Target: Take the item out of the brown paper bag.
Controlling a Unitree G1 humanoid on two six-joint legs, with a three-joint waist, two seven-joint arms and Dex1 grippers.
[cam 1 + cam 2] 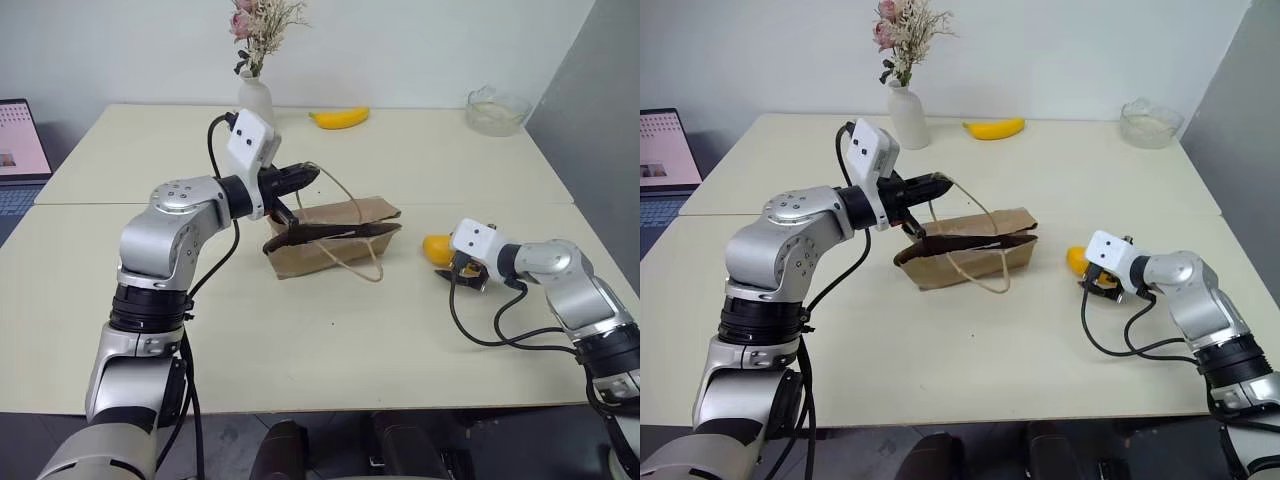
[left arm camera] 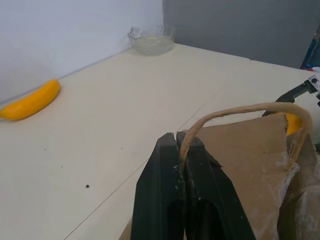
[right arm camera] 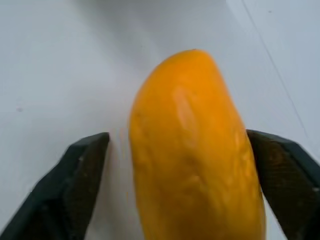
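Note:
The brown paper bag (image 1: 335, 240) lies creased at the table's middle, its mouth held up on one side. My left gripper (image 1: 306, 178) is above the bag's left end, shut on one thin tan loop handle (image 2: 240, 109); the other handle (image 1: 360, 268) trails on the table. The item (image 1: 435, 248), a rounded yellow-orange fruit, rests on the table to the right of the bag. My right gripper (image 3: 177, 136) is open around the item (image 3: 195, 150), with a finger on each side and a gap showing beside one finger (image 3: 82, 175).
A white vase (image 1: 254, 100) with dried flowers, a banana (image 1: 340, 118) and a glass bowl (image 1: 497, 110) stand along the table's far side. A laptop (image 1: 20, 140) sits at the far left. A seam (image 1: 480, 204) runs across the tabletop.

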